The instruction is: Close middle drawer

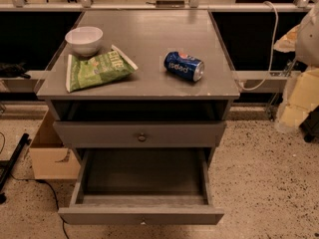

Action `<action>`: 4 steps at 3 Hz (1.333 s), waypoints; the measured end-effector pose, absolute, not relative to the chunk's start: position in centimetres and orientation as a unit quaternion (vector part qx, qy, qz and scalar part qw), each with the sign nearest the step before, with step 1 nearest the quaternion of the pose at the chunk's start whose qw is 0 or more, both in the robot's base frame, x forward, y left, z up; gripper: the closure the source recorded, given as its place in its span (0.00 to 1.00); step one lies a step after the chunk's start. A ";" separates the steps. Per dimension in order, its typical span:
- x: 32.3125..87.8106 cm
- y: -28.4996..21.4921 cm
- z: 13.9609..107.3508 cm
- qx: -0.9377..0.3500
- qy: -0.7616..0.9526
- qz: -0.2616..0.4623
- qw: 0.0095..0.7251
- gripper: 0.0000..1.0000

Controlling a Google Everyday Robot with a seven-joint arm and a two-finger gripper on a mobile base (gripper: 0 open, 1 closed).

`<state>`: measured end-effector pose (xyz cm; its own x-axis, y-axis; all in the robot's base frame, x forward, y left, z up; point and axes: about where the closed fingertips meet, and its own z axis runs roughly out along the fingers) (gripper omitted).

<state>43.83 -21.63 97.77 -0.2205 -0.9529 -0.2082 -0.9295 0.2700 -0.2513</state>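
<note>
The grey cabinet [144,86] faces me. Its middle drawer [141,215] is pulled far out toward me, and its long shallow box [144,176] is empty. Its small knob [143,222] just shows at the lower rim of the front. Above it, the top drawer [99,133] with a darker round knob [142,137] stands slightly out from the cabinet. The lowest drawer is hidden beneath the open one. My gripper is in view, a blurred pale shape [310,34] at the right edge.
On the cabinet top lie a white bowl [83,40], a green chip bag [97,69] and a blue soda can [184,66] on its side. A cardboard box [50,156] stands on the floor at the left. My pale yellow gripper [299,101] and a white cable [271,49] are at the right.
</note>
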 end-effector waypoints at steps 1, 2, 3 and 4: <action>43.8 -21.6 97.8 -0.603 0.780 -0.036 0.161 0.00; 42.9 -21.5 95.9 -0.602 0.782 -0.025 0.158 0.00; 40.9 -21.2 91.8 -0.598 0.785 0.017 0.158 0.00; 37.6 -20.5 87.2 -0.595 0.786 0.069 0.152 0.00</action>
<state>37.59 -20.48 87.24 -0.2465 -0.9144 -0.3210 -0.9563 0.2832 -0.0724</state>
